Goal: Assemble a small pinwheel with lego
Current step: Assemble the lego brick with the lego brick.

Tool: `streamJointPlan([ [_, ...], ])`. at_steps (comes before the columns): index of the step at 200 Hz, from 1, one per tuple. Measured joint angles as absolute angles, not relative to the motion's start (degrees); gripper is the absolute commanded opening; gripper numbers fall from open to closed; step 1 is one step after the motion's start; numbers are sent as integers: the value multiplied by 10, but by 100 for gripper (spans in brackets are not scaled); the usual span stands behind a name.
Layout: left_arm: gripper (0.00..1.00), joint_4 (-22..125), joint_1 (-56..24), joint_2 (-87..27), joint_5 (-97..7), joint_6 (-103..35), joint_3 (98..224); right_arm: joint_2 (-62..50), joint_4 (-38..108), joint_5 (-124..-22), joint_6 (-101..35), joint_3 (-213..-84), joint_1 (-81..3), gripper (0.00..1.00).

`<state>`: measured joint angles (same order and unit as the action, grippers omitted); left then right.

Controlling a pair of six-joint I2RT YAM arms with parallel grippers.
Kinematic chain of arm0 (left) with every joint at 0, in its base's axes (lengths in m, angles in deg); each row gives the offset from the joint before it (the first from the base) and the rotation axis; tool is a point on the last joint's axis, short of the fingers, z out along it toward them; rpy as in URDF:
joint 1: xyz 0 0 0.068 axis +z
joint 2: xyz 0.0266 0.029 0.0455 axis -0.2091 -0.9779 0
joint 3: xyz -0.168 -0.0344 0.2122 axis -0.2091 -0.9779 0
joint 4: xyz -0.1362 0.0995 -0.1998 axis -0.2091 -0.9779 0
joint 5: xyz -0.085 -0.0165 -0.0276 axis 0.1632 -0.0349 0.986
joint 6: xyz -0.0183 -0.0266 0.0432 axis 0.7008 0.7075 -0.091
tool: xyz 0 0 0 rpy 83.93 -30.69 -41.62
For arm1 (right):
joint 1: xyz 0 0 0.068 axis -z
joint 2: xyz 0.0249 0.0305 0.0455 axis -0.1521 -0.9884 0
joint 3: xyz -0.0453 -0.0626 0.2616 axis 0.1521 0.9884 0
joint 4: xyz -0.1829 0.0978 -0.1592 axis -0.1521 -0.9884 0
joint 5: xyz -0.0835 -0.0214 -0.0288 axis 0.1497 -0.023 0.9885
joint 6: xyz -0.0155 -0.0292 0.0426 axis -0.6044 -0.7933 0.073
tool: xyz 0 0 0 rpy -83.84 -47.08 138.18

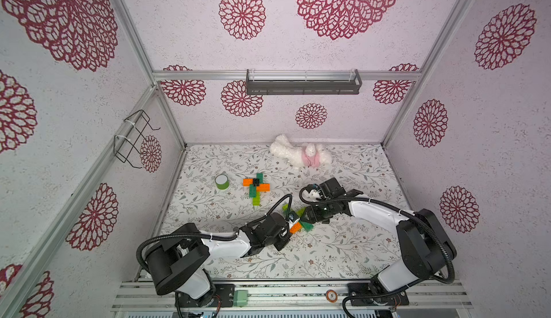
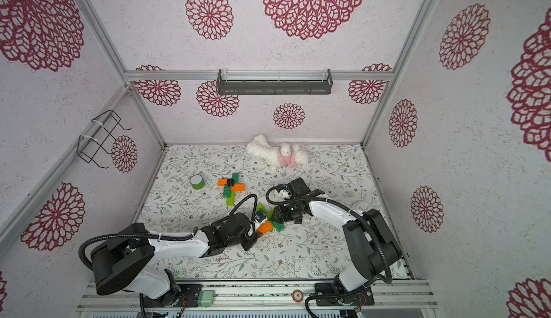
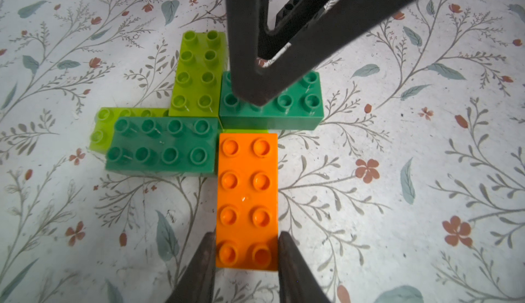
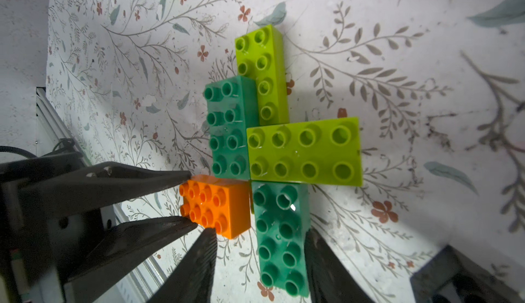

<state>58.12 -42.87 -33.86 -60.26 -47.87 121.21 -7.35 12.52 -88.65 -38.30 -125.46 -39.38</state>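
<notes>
On the floral table, the half-built pinwheel lies flat at 5 o'clock of a black-centred pinwheel. The left gripper clamps the orange brick across its long sides. The right gripper stands parted astride a dark green brick, with a gap on one side. The bricks are likely light, rigid and smooth-walled: grip the flat flanks, not the studs. No brand is readable; the rail badge reads "5".
</notes>
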Motion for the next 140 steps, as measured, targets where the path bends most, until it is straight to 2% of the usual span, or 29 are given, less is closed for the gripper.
streamJointPlan([
  [140,28,563,-429,-358,-603,-480,1245,-87,121,-886,-384,-1255,-393,53],
])
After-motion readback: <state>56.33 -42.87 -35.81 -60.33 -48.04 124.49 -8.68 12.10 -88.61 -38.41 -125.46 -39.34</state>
